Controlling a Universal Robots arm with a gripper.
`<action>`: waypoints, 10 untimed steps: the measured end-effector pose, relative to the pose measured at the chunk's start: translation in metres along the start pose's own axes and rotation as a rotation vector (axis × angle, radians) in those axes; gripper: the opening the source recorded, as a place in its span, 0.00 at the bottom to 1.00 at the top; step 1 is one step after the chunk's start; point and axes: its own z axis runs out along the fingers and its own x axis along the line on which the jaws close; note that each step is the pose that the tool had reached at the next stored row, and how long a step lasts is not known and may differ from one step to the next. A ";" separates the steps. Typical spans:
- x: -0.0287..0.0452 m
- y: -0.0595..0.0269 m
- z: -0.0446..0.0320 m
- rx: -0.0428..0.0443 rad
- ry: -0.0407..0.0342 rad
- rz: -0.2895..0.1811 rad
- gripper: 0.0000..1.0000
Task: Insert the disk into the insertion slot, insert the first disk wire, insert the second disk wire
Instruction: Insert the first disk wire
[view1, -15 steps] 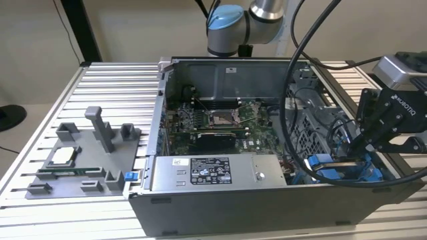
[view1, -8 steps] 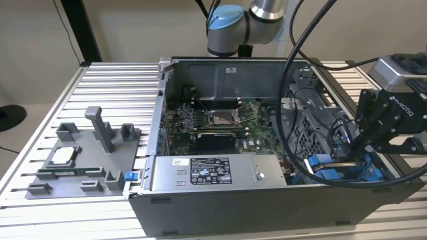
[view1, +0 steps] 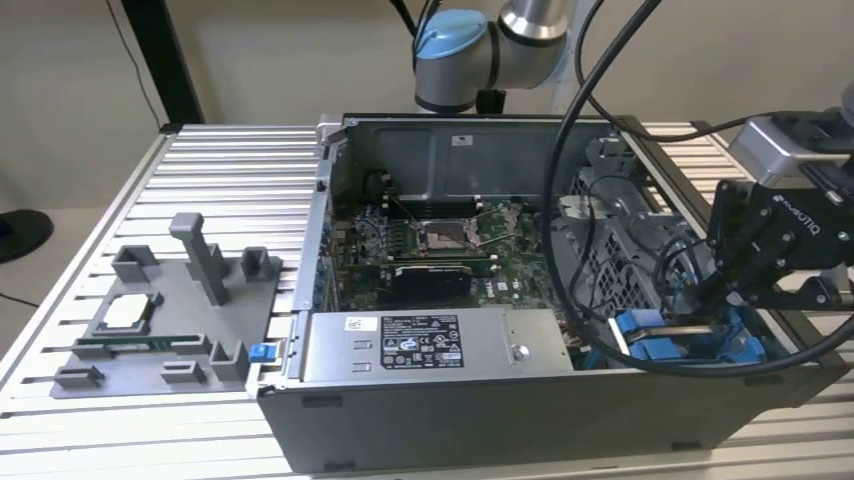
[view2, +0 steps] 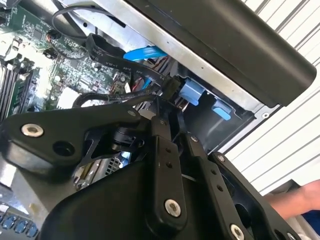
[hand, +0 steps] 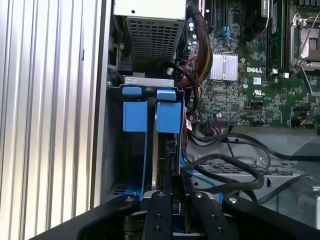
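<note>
On the ribbed surface (view1: 227, 160) the open computer case (view1: 400, 420) holds the insertion slot (hand: 131, 160) at its corner on the exterior view's right. The disk (hand: 167, 150) stands on edge inside it in its blue carrier. The disk lies directly below the gripper (hand: 172, 189), its long axis running straight away from the fingers (hand: 158, 212), which are drawn nearly together and seem to pinch a black wire plug (view2: 172, 87) at the disk's near end.

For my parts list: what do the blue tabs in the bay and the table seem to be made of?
The blue tabs: probably moulded plastic, matt; the colour is bright and even, the edges rounded. The table: likely aluminium, satin silver; ribbed slats with a soft sheen.
</note>
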 end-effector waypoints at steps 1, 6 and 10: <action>0.0000 0.0002 0.0003 0.0036 0.0000 0.000 0.00; 0.0001 0.0021 0.0019 0.0137 -0.0001 0.002 0.00; 0.0001 0.0032 0.0025 0.0151 -0.0006 0.008 0.00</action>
